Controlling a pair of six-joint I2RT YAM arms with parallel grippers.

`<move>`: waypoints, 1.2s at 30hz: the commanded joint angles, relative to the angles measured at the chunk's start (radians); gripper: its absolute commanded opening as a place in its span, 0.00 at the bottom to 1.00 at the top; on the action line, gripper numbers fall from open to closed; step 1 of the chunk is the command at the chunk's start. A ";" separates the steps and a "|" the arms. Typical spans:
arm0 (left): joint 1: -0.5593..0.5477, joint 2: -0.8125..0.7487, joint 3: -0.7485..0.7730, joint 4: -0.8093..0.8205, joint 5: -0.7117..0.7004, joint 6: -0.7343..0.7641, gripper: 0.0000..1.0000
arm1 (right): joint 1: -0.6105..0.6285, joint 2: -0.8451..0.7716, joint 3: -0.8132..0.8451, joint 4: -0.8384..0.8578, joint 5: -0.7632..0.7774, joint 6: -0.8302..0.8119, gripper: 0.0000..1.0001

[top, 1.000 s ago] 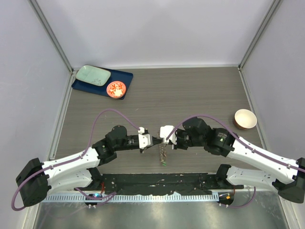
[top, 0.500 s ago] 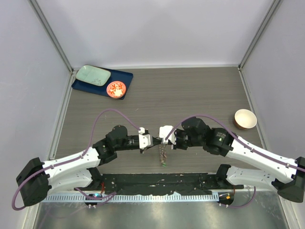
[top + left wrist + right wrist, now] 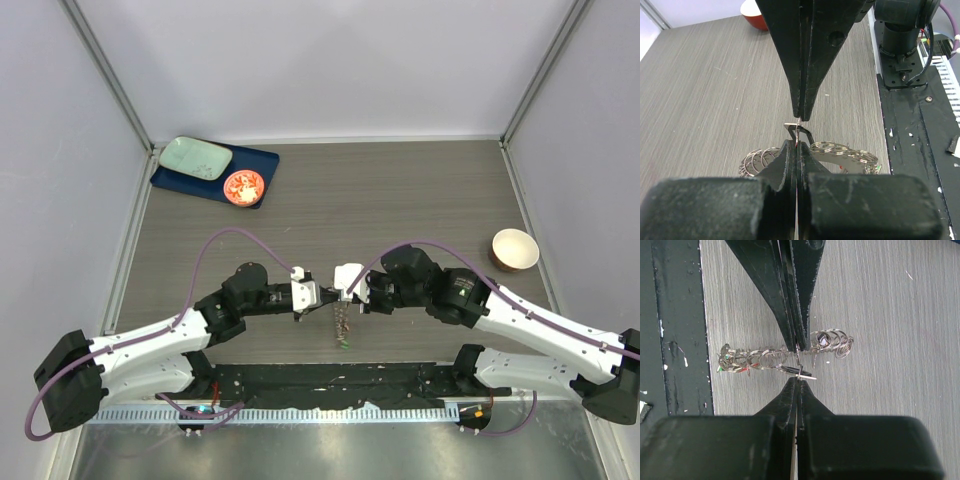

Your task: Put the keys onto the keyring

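On blue tray (image 3: 259, 160): green plate (image 3: 195, 157), orange dish (image 3: 243, 186)

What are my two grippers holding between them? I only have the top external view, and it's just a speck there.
Observer: Left wrist view: left gripper and right gripper, both shut, meet tip to tip on one small metal piece.
Operator: And the keyring?
Observer: Right wrist view shows the keyring as a row of linked silver rings right beside the tips.
Operator: Coloured keys on it?
Observer: A green bit and a red bit sit at its end toward the black base plate.
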 commanded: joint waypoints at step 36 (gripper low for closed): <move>-0.003 0.000 0.049 0.079 0.023 -0.001 0.00 | 0.008 -0.016 0.002 0.041 0.008 -0.004 0.01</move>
